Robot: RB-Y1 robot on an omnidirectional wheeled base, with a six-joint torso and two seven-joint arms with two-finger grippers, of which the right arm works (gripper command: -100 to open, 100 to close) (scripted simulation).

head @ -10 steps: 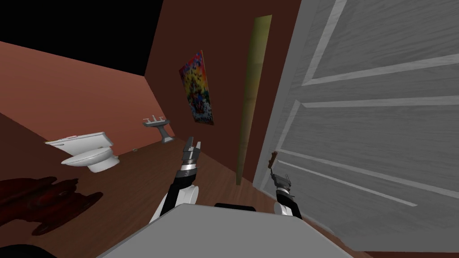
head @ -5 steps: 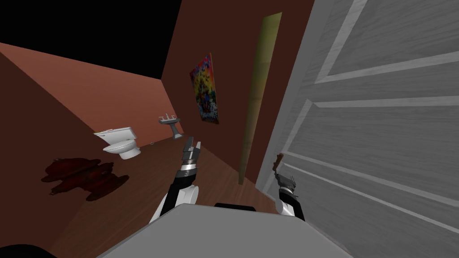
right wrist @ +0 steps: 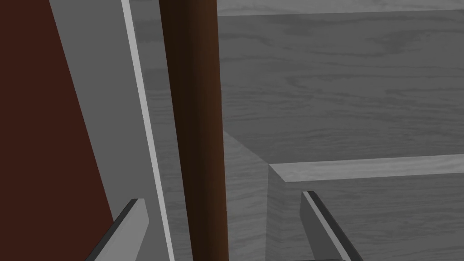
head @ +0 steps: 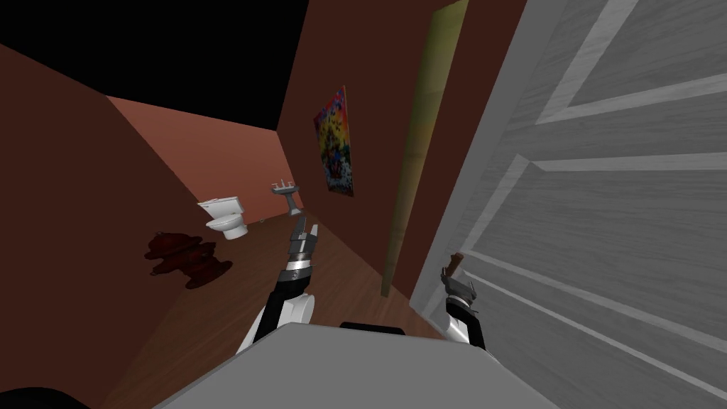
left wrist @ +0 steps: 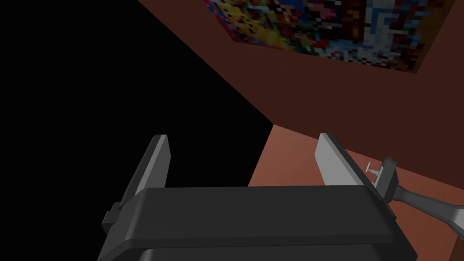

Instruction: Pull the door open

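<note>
Reddish-brown walls [head: 78, 213] enclose a narrow room with a dark wooden floor [head: 234, 298]; above the wall tops lies a black area [head: 177, 50]. Read from left to right in the head view: a dark red fire hydrant stands on the floor beside the left wall, and a white toilet [head: 226, 217] stands just beyond it against the far wall. A grey pedestal sink [head: 287, 196] stands in the far corner.

The left hand [head: 305, 231] is raised over the floor near the middle, pointing toward that corner. Its wrist view shows the left hand [left wrist: 244, 145] with both fingers [left wrist: 156, 158] spread wide and nothing between them. The sink [left wrist: 385, 176] appears just past one finger, and a multicoloured painting [left wrist: 326, 31] hangs on the wall beyond.

In the head view the painting [head: 335, 142] hangs on the right-hand wall. An olive-green vertical strip [head: 419, 142] follows, at the wall's edge.

Farthest right stands the grey panelled door [head: 603, 213], angled away from the strip. Its brown bar handle [head: 456, 260] sits near the free edge, and the right hand [head: 452, 275] is at it. The right wrist view shows the right hand [right wrist: 220, 195] unclosed: the handle [right wrist: 195, 113] runs between the two fingers [right wrist: 131, 226], neither of which presses it, with the door [right wrist: 344, 90] directly behind.
</note>
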